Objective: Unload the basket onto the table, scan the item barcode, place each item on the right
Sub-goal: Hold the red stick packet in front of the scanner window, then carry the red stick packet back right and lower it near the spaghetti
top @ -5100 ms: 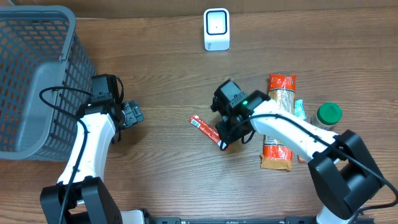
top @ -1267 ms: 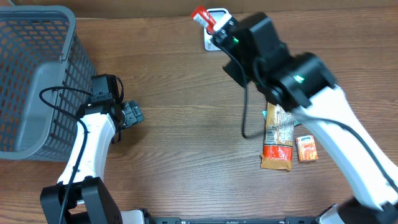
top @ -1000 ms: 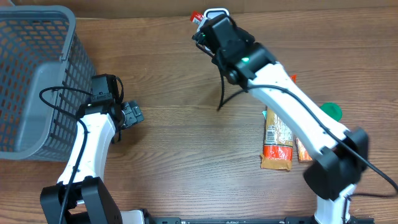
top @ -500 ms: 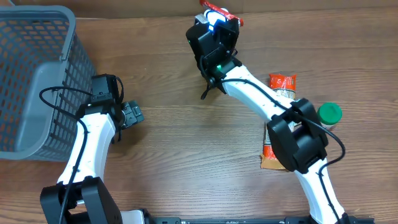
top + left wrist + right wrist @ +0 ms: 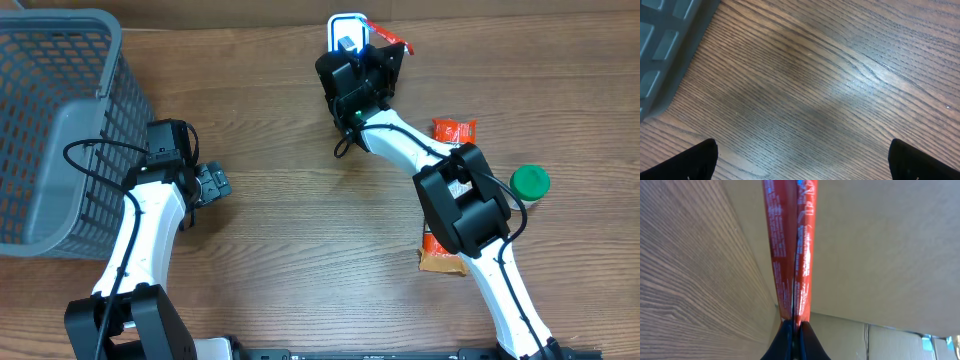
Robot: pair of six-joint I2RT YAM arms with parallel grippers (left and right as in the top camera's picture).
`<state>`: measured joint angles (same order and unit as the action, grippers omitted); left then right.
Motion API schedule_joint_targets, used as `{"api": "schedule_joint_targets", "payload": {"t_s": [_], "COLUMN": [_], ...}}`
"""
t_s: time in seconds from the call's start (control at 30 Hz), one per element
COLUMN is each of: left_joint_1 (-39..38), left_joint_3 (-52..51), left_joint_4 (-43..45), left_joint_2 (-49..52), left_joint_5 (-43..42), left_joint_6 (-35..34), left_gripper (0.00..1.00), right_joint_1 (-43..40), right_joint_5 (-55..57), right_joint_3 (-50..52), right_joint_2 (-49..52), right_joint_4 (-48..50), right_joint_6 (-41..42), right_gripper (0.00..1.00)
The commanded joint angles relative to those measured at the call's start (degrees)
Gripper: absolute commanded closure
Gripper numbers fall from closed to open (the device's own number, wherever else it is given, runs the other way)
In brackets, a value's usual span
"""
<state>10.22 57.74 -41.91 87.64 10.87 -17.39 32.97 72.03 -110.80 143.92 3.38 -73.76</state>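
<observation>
while the right gripper (image 5: 372,52) sits at the 12 o'clock edge of the wooden table (image 5: 290,250) in the overhead view, it is clamped tight on a slim red stick packet (image 5: 388,36). the packet pokes out from the jaws toward 1 o'clock, raised off the wood, just beside the white barcode scanner (image 5: 341,21), whose lit face shows at 11 o'clock of the gripper. whether the packet touches the scanner cannot be told from above. in the right wrist view the packet (image 5: 792,245) runs straight up from the dark fingertips (image 5: 785,342), which pinch its lower end with no gap between them; small white print runs along it, too fine to read, and wood grain fills the 9 o'clock side.

the left gripper (image 5: 214,185) rests well apart, toward 9 o'clock of the table, with its jaws spread fully wide and nothing between them. its wrist view shows only the two black fingertips (image 5: 700,160) at the lower corners, bare wood between them, and a corner of the grey plastic basket (image 5: 660,50) at 10 o'clock.

near 3 o'clock lie an orange packet (image 5: 454,130) and a green-lidded jar (image 5: 528,182), partly hidden by the right arm.
</observation>
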Motion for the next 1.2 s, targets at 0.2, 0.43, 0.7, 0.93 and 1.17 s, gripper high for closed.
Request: {"api": "schedule_joint_targets", "payload": {"t_s": [0.2,0.43,0.7,0.93,1.17], "left_joint_1": [-0.15,-0.15,-0.15,-0.15,-0.15], "left_joint_3": [1.03,1.03,1.03,1.03,1.03], "left_joint_4": [0.20,0.20,0.20,0.20,0.20], "left_joint_2": [-0.22,-0.22,-0.22,-0.22,-0.22], "left_joint_5": [-0.39,-0.39,-0.39,-0.39,-0.39], "left_joint_6": [0.50,0.50,0.50,0.50,0.50], "left_gripper": [0.00,0.00,0.00,0.00,0.00], "right_joint_1": [0.44,0.90,3.85,4.09,4.15], "right_joint_5": [1.40,1.29,-0.35,-0.83,0.61], "right_joint_3": [-0.66,-0.66,-0.63,-0.63,-0.66], "right_joint_2": [2.82,2.82,2.82,2.82,1.27], "right_joint_4": [1.11,0.37,0.17,-3.41,1.16], "right_joint_6": [-0.22,0.24,0.20,1.07,8.44], "right_gripper": [0.97,0.97,0.97,0.97,0.97]}}
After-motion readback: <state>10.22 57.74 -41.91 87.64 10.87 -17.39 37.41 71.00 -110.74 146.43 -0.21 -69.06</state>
